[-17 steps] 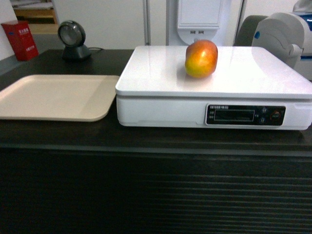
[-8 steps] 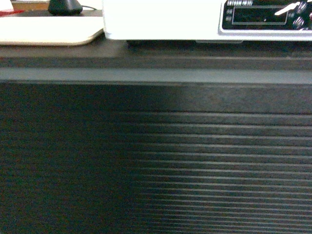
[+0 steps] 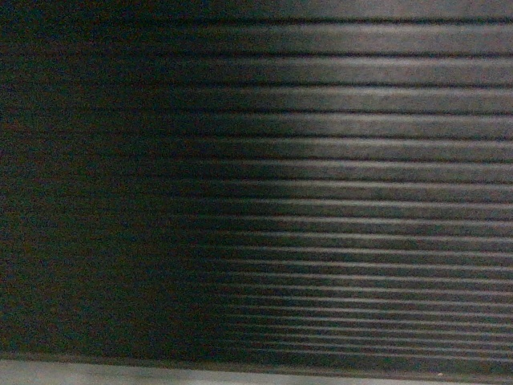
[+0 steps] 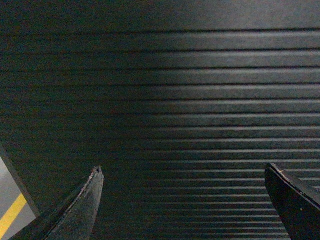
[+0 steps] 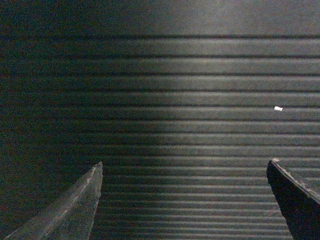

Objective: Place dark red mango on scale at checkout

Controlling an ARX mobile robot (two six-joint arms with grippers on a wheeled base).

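We find all three views filled by the checkout (image 3: 321, 160), of which only the dark front panel with its horizontal slats shows; the top surface is out of every view. In the head view the slats run the full width, the right part lit greyer and the left part in shadow, and a strip of pale grey floor (image 3: 160, 375) runs along the bottom edge beneath the panel. We see neither the dark red mango nor the scale in any view, so we cannot state where they lie at this moment. In the left wrist view the left hand (image 4: 185, 172) faces the slatted panel with its two dark fingers (image 4: 80, 210) spread wide apart and nothing between them; at the lower left corner we note a strip of grey floor (image 4: 7, 190) bearing a yellow line (image 4: 11, 216). In the right wrist view the right hand (image 5: 186, 167) likewise faces the panel, its fingers (image 5: 75, 210) wide apart and empty. We note one small white speck (image 5: 278, 108) on a slat toward the right of that view; what it is cannot be told.
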